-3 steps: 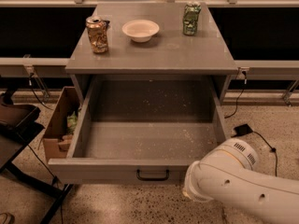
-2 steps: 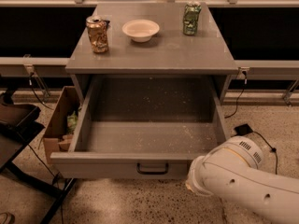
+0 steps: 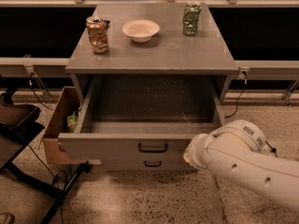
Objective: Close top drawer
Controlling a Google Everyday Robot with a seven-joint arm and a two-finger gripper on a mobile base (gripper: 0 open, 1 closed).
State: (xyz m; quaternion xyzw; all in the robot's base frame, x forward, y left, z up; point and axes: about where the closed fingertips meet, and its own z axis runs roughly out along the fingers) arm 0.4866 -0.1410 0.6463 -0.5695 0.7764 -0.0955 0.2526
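Note:
The top drawer (image 3: pixel 117 146) is a wide grey drawer pulled partly out of the grey cabinet (image 3: pixel 154 55). Its pale-speckled floor (image 3: pixel 154 104) is empty. A small dark loop handle (image 3: pixel 153 148) sits at the centre of its front panel. My gripper (image 3: pixel 189 154) is at the end of the white arm (image 3: pixel 243 164), low on the right, pressed against the right part of the drawer's front panel. The arm hides the gripper's tip. A shorter drawer front with a like handle (image 3: pixel 153 163) shows just below.
On the cabinet top stand a crushed brown can (image 3: pixel 97 34), a white bowl (image 3: pixel 140 30) and a green can (image 3: pixel 191 18). A cardboard box (image 3: pixel 56 125) sits on the floor left of the drawer, next to a black stand (image 3: pixel 18 125). Cables run along the floor.
The top drawer has slid back into the cabinet by some way. My arm and gripper have moved forward with its front panel.

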